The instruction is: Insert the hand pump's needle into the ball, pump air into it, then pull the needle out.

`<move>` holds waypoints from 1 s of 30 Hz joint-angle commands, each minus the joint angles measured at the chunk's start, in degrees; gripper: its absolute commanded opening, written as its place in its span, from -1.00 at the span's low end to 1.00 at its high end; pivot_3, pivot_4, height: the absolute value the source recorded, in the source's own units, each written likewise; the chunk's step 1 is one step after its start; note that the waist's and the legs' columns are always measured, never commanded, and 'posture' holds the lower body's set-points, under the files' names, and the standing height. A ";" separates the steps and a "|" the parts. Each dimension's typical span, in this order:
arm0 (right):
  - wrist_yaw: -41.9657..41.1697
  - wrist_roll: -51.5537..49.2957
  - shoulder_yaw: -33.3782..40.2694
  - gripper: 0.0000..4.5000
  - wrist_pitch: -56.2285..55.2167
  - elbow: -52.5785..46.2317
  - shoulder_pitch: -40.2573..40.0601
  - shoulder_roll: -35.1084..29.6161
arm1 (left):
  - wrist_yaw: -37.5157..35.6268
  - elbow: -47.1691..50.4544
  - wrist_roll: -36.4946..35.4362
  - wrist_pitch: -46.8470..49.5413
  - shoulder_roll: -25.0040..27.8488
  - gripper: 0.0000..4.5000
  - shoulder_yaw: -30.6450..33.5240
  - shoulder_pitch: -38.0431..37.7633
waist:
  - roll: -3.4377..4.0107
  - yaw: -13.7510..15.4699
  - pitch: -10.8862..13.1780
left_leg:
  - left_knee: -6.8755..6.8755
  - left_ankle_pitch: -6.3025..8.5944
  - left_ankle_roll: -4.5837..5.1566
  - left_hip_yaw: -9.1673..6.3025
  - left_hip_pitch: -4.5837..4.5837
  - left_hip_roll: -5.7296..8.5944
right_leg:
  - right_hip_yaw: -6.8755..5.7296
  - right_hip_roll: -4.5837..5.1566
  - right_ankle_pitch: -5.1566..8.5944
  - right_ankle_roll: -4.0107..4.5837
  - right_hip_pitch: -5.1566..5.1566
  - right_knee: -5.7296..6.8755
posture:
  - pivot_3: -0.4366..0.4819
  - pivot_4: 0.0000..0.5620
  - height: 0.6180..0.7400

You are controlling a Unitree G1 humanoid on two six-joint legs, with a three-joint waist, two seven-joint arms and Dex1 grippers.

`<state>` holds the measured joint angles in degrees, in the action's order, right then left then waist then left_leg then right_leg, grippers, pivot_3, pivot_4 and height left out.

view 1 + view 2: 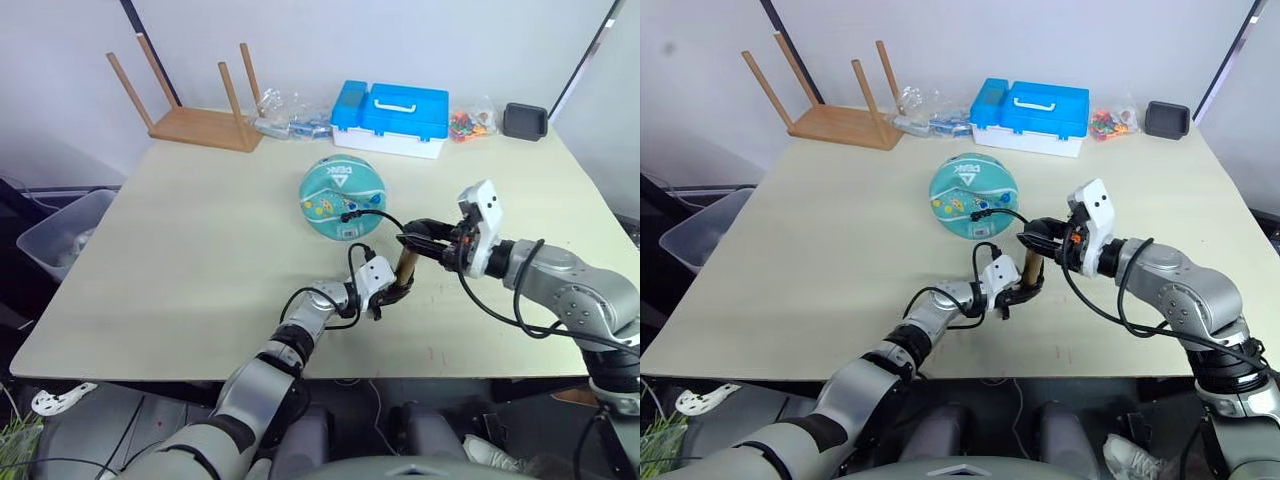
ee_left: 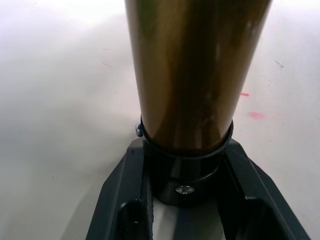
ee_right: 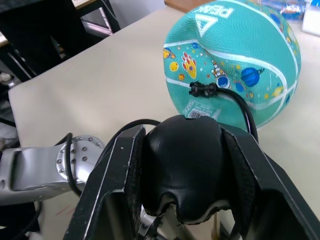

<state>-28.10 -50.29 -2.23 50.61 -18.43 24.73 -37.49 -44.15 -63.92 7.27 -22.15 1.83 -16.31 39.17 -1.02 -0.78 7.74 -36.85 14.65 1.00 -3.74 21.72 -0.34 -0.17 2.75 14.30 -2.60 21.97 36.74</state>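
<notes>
Pump (image 1: 405, 266) stands upright on the table (image 1: 180, 250), near the front edge and a little in front of the ball (image 1: 342, 196). Its gold-bronze barrel rises from a black base collar, and the left gripper (image 1: 397, 291) is clamped on that collar: in the left wrist view both black fingers (image 2: 125, 200) press against the collar's sides, with the barrel filling the space above them. The right gripper (image 1: 420, 240) grasps the black handle at the top of the pump; in the right wrist view its two fingers (image 3: 112, 175) sit on either side of the rounded handle (image 3: 185, 165), touching it. A thin black hose (image 1: 385, 218) loops from the pump up to the ball, where its black end fitting (image 3: 202, 90) sits against the teal skin, just above a small printed label and beside the cartoon rocket and planet prints. The needle itself is too small to make out. The ball rests on the table near its middle, white triangle logo facing up. Behind it, along the far edge, lie a blue and white box (image 1: 392, 115), an upturned wooden stool (image 1: 195, 100), and a black tray (image 1: 525, 120)
</notes>
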 commanded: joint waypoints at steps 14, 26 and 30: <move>11.01 -31.37 21.67 -0.28 17.80 1.63 27.01 -15.01 | -0.90 -5.43 2.81 2.83 1.36 -0.52 -1.11 -2.44 | 0.34 0.47 1.04 | -0.35 -0.01 0.01 0.02 0.95 0.21 | -0.07 0.22 -0.22 0.13 0.73 0.07 | -0.05 -0.47 1.00; 3.34 -12.15 6.05 -0.28 9.46 -1.01 6.81 -8.86 | -1.02 -4.50 2.73 2.31 1.73 -0.52 -1.16 -3.56 | -0.03 -0.19 0.59 | -0.34 -0.01 0.01 0.13 0.64 0.15 | 0.02 0.12 -0.14 -0.02 0.52 0.10 | -0.05 -0.47 1.00; -0.26 -1.11 -3.21 -0.28 3.26 4.34 1.49 -5.00 | -0.91 -4.22 2.63 2.35 1.78 -0.52 -1.15 -3.86 | -0.19 -0.26 0.31 | -0.16 0.00 0.01 0.13 -0.09 -0.08 | 0.00 -0.09 -0.01 -0.04 -0.09 0.05 | -0.05 -0.47 1.00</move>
<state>-28.32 -59.29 1.44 53.07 -18.70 29.98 -42.43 -43.91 -63.70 7.19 -22.63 2.36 -15.92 38.73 -1.21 -1.04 8.05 -36.98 14.66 1.01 -3.63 21.60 -0.45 -0.18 2.64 14.30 -2.62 21.88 36.79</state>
